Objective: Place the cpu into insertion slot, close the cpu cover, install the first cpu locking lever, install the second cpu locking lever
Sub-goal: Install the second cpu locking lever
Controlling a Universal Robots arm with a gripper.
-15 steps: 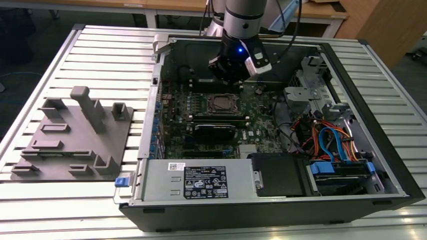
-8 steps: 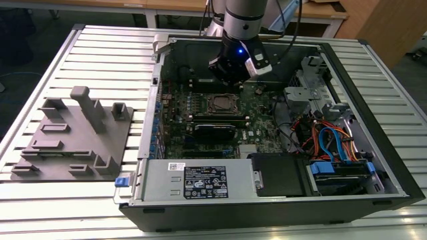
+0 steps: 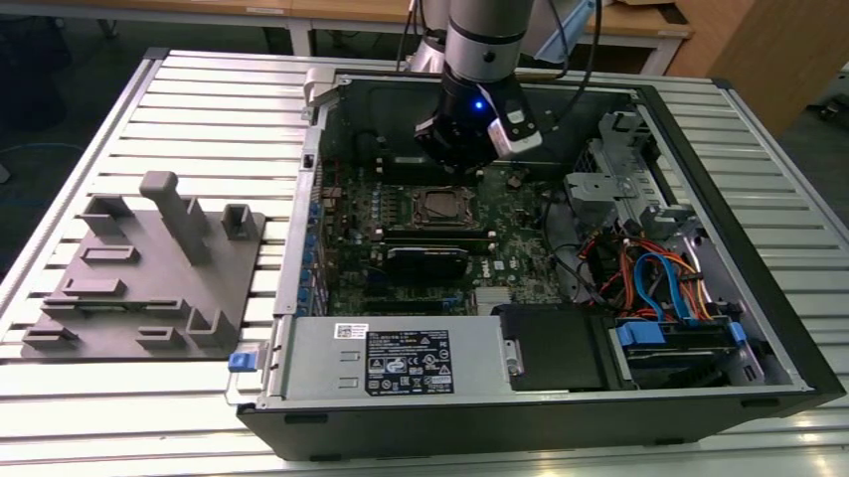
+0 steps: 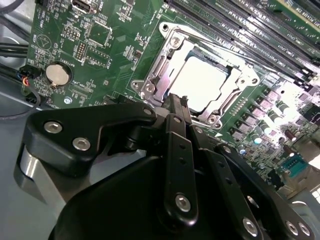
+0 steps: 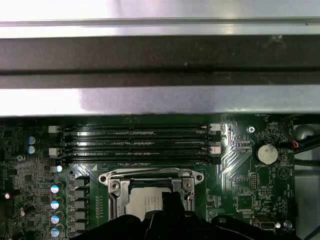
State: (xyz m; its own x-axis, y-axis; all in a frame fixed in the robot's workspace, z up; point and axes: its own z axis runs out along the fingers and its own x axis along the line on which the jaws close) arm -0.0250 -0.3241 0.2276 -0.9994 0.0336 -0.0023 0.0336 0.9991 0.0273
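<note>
The cpu (image 4: pixel 202 85) lies flat in the insertion slot (image 4: pixel 150 88), its silvery top showing through the window of the cpu cover (image 4: pixel 162 62), which lies down over it. My gripper (image 4: pixel 176 102) is shut, its two black fingertips pressed together at the socket's near edge, with nothing visible between them. In the first wrist view the gripper (image 5: pixel 169 199) overlaps the cpu (image 5: pixel 140 206) and hides part of the cover (image 5: pixel 150 176). The exterior view shows the gripper (image 3: pixel 467 159) just behind the socket (image 3: pixel 442 206), low inside the open computer case.
Long black memory slots (image 5: pixel 140 140) run beside the socket, and a coin battery (image 4: pixel 56 74) sits on the board. The case wall (image 5: pixel 160 55) is close by. Cables and a drive cage (image 3: pixel 663 288) fill the exterior view's right. A grey fixture plate (image 3: pixel 146 278) lies left of the case.
</note>
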